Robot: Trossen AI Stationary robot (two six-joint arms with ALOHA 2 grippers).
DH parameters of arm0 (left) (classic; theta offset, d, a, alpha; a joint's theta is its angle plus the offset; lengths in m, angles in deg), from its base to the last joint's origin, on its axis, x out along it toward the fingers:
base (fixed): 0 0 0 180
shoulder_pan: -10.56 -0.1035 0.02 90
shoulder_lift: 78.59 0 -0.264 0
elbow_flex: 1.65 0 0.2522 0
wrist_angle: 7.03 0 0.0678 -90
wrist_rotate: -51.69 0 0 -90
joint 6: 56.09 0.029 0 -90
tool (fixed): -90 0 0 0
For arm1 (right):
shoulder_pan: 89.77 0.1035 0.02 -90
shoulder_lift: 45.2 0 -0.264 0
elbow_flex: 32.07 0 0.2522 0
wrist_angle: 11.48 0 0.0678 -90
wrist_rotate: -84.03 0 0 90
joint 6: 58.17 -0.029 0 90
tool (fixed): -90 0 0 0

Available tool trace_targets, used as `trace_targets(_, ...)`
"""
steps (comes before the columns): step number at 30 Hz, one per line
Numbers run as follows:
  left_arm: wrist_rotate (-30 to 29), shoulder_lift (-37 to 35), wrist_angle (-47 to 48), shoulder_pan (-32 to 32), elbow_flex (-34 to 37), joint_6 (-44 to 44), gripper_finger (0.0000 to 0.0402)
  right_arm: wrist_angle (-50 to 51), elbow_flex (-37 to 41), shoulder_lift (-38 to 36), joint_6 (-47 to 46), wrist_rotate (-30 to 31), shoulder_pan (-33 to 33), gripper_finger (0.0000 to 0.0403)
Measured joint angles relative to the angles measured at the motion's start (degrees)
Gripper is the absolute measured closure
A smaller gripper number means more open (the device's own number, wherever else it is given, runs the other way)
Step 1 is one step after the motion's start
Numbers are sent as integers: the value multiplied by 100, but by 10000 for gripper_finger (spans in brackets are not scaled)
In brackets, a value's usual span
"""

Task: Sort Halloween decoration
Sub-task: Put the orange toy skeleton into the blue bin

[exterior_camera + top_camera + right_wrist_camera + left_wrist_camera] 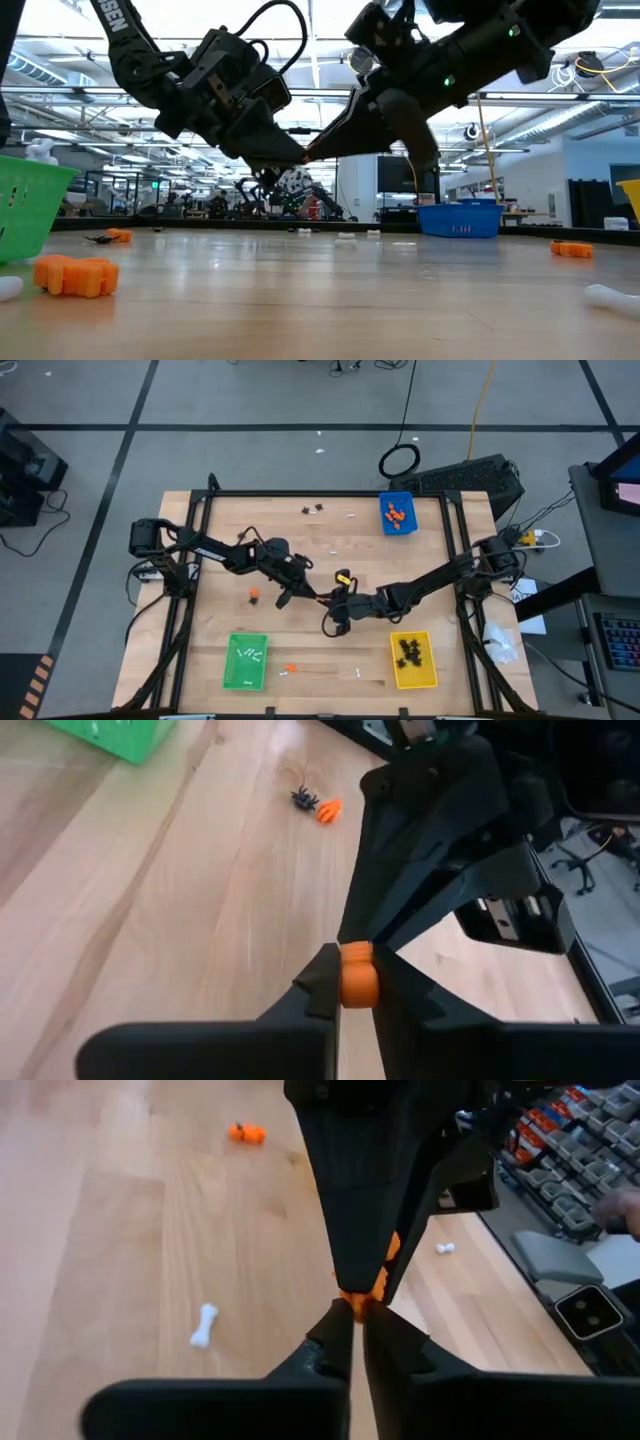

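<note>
Right wrist view: my right gripper (343, 982) jaws are pinching an orange lump (358, 978) above the tabletop (300, 630), tip-to-tip with my left gripper (352, 1312), its jaws nearly closed on it.

Both arms are matte black with blocky, angular housings. The left arm (140, 60) bears white lettering and a looping black cable; the right arm (470, 50) shows small green lights.
</note>
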Motion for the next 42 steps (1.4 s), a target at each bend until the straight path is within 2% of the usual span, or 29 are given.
trace_targets(7,-368,-9,-50,-103,-7,277,301,959,0,-745,-421,126,3,381)
trace_targets(10,-637,-9,-31,-162,-7,434,273,1743,0,-1208,-729,510,1,381)
trace_targets(13,-917,-9,-28,-158,-7,549,263,2839,0,-1781,-1471,792,-180,379)
trace_targets(19,-991,-9,-48,-149,-7,660,261,5448,0,-2776,-3541,961,-1337,379)
trace_targets(23,-991,-7,-57,-139,-5,693,261,6337,1,-2983,-3748,546,-2544,379)
trace_targets(28,-991,-7,-57,-139,-4,693,261,6181,2,-2734,-3261,-498,-3928,379)
trace_targets(32,-991,-7,-55,-136,-4,684,261,6022,4,-2326,-2950,-1135,-4638,379)
trace_targets(42,-991,-7,-158,-25,-2,686,261,5332,4,-1566,-2719,-1809,-5255,379)
